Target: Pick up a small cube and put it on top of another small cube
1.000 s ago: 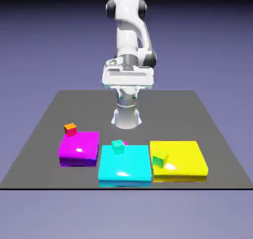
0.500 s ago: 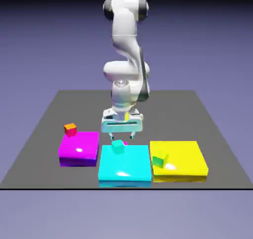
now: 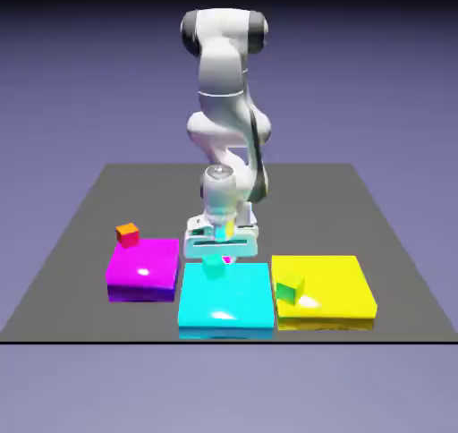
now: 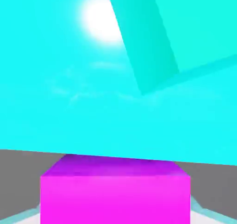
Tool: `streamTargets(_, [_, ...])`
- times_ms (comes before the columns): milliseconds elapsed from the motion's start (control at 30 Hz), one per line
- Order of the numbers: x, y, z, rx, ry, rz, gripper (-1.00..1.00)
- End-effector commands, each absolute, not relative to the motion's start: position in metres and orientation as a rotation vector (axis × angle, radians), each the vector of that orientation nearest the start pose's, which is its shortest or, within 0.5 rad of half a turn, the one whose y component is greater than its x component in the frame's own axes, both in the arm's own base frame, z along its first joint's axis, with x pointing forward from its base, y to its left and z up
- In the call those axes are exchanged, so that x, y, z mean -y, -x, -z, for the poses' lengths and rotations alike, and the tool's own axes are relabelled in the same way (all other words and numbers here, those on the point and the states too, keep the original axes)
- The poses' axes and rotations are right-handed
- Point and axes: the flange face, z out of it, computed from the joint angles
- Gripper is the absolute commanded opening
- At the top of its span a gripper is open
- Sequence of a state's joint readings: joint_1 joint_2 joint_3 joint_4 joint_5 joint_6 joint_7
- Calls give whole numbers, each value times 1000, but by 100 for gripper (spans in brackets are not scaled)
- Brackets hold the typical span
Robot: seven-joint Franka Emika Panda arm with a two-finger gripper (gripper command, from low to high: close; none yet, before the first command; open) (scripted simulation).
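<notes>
Nearest the camera, three flat slabs lie in a row on the grey table: a magenta slab at the exterior view's left, a cyan slab in the middle and a yellow slab at the right. A small green cube sits on the yellow slab's left part, a small teal cube rests on the far edge of the cyan slab, and a small orange-red cube stands on the magenta slab's far left corner.

Just behind the cyan slab's far edge, the gripper is down at table level. Only a sliver of the small magenta cube shows there in the exterior view. From the hand view that cube fills the space between the fingers, its base apparently on the grey table, with the cyan slab and teal cube close beyond it. The jaws are clenched on this cube.

Judging by this, the grasp looks made but the cube is not yet lifted. Left to do: raise it, carry it over another small cube, likely the nearby teal one, set it squarely on top and let go.

Farther back, the white arm rises to its base near the table's middle.
</notes>
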State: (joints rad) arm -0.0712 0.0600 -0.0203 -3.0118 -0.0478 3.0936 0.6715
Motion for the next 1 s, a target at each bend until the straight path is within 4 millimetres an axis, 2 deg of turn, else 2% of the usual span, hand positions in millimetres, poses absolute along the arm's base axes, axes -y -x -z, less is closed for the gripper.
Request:
streamTargets(0, [24,-299,-168,-1099,2940,35,-100])
streamTargets(133, [23,-296,-194,-1096,2935,32,-100])
streamTargets(233, [26,-296,-194,-1120,2919,9,-100])
streamTargets(367, [88,-293,-197,-1386,2802,-161,-100])
streamTargets(500, [89,-343,-244,-1331,2879,-99,-100])
streamTargets(600, [56,-383,-262,-1225,2949,-65,-100])
streamTargets(700, [9,-418,-277,-1101,3004,-37,-100])
streamTargets(833, [-68,-453,-297,-923,3053,-9,-100])
streamTargets(967, [-155,-470,-315,-740,3067,-5,-100])
